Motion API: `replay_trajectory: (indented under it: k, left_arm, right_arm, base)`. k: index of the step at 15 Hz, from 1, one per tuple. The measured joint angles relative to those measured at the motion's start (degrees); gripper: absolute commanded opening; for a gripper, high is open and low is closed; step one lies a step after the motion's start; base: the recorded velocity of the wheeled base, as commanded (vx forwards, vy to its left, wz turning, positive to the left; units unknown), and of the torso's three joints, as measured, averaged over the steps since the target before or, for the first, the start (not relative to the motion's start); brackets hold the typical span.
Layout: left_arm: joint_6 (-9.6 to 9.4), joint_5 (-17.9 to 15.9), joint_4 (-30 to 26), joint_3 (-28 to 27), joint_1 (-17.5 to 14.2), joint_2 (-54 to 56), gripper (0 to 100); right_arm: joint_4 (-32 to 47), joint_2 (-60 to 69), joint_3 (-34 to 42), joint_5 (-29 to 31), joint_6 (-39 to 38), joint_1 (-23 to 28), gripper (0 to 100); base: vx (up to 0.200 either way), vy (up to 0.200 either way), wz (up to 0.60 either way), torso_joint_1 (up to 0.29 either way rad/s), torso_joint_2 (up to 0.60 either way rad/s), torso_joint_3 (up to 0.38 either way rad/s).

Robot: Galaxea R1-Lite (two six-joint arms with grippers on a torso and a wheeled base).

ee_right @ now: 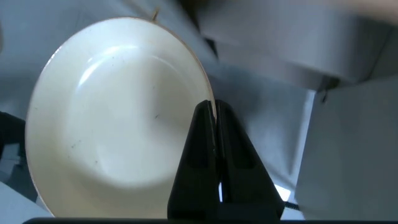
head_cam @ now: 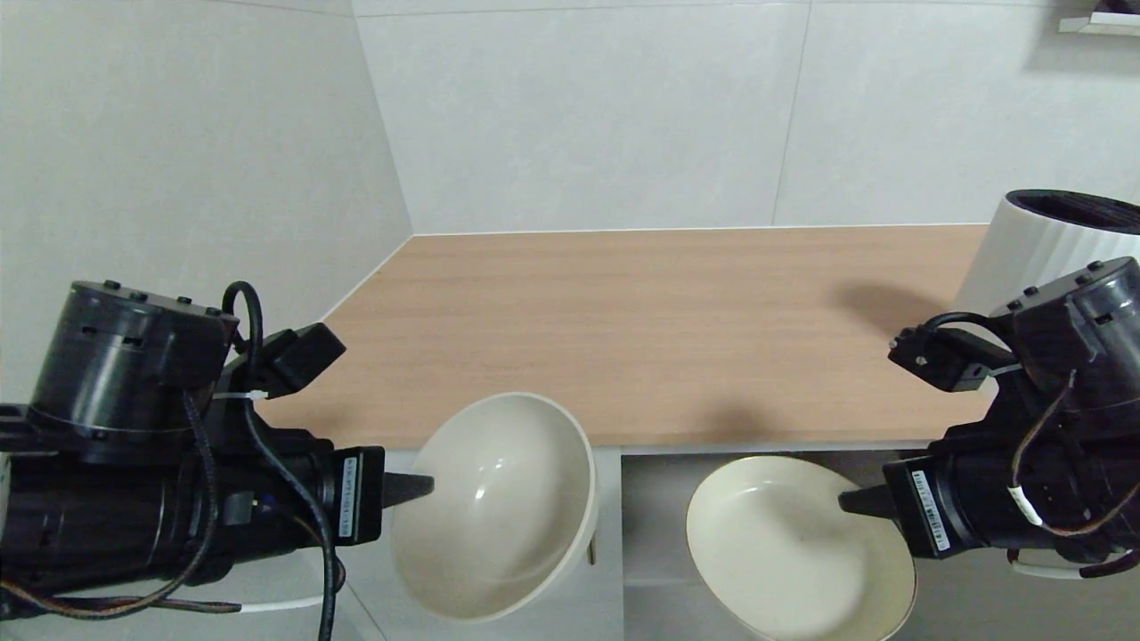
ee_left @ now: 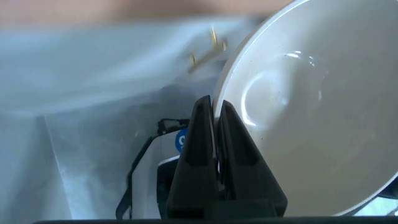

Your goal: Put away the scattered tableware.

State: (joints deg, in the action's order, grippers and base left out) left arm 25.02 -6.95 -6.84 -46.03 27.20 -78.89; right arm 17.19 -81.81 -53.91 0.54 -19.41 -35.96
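My left gripper is shut on the rim of a deep white bowl, held tilted in front of the counter's front edge. In the left wrist view the bowl fills one side, its rim pinched between my left gripper's two dark fingers. My right gripper is shut on the rim of a shallow cream plate, held tilted below the counter's edge. The right wrist view has the plate clamped by my right gripper.
A wooden countertop runs back to a tiled wall. A white ribbed container with a dark opening stands at its right end. Grey cabinet fronts lie below the counter edge, with a small gold handle on one.
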Motion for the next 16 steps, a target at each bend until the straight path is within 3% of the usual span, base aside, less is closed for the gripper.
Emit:
replay_trajectory:
  k: [11,16]
  left_arm:
    - [0.00,0.2,0.1,0.0,0.0,-0.9,0]
    - [0.00,0.2,0.0,0.0,0.0,-1.0,0]
  right_arm:
    - [-5.8,-3.1,1.9,1.1,0.0,2.3,0]
    - [-6.1,-4.3,2.1,1.6,0.0,2.4,0]
  base:
    - [0.000,0.000,0.00,0.000,0.00,0.000]
    - [0.000,0.000,0.00,-0.146,0.37,0.221]
